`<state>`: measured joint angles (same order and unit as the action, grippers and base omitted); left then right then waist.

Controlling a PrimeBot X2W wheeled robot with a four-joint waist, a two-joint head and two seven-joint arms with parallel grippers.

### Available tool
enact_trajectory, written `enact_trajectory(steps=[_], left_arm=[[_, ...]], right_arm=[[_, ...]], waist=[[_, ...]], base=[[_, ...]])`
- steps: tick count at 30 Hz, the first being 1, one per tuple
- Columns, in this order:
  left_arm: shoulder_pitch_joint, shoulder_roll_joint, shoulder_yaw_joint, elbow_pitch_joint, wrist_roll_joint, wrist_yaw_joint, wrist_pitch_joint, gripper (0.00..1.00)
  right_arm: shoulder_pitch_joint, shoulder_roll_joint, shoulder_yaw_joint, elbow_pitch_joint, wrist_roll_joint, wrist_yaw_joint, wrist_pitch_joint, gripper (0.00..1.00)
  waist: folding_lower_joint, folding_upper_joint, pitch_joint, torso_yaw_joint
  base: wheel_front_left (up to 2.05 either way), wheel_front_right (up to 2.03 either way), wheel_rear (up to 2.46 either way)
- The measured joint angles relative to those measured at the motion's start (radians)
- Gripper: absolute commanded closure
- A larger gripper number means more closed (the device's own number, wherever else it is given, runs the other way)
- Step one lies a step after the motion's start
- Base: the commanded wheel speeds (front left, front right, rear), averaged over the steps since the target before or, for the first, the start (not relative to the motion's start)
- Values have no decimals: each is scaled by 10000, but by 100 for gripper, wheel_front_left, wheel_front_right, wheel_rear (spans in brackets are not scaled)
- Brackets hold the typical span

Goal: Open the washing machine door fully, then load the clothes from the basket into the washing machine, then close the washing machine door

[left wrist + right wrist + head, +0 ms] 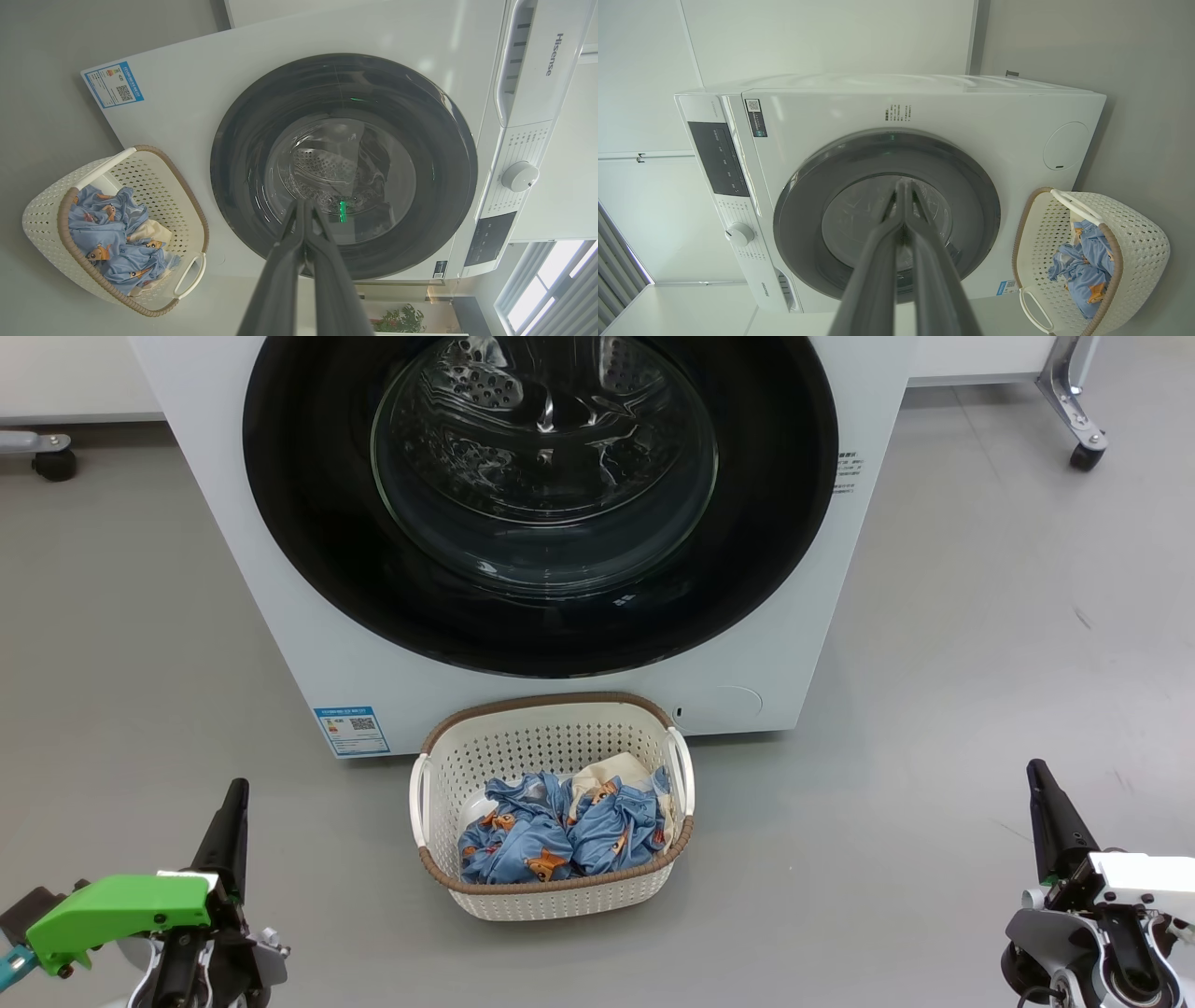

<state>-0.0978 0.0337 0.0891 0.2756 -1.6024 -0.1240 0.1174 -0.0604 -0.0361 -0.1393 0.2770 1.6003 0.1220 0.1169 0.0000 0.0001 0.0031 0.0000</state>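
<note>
Left gripper (235, 803) sits low at the left, dark fingers pressed together on nothing; right of it a blue sticker (352, 730) with a QR code, its print unreadable, marks the washing machine (280, 644). Just before the machine the basket (551, 698) holds the clothes (551, 840), beneath the shut washing machine door (308, 523), whose top the head view cuts off. Hisense lettering (554, 54) shows in the left wrist view, and the right gripper (1038, 779), far right, is likewise closed and empty.

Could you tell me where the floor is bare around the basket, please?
Bare floor lies between the basket and the left end effector, likewise the right end effector. Tight behind, by the washing machine.
</note>
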Motion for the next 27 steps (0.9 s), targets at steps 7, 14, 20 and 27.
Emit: enact_trajectory(steps=[7,14,20,27], left_arm=[[18,-48,6,151,2,12,2,0],[504,-284,-4,696,2,13,2,0],[495,-274,-17,585,54,13,0,0],[458,-119,-209,330,366,13,-148,0]], right_arm=[[80,50,-2,125,-2,-10,2,0],[676,347,46,663,-8,-12,0,0],[630,322,161,583,-201,-12,-100,0],[408,125,424,462,-825,-10,-351,0]], waist=[[0,-1,0,0],[0,0,5,0],[0,0,13,6],[0,0,29,10]], base=[[0,0,0],[0,0,0],[0,0,0],[0,0,0]])
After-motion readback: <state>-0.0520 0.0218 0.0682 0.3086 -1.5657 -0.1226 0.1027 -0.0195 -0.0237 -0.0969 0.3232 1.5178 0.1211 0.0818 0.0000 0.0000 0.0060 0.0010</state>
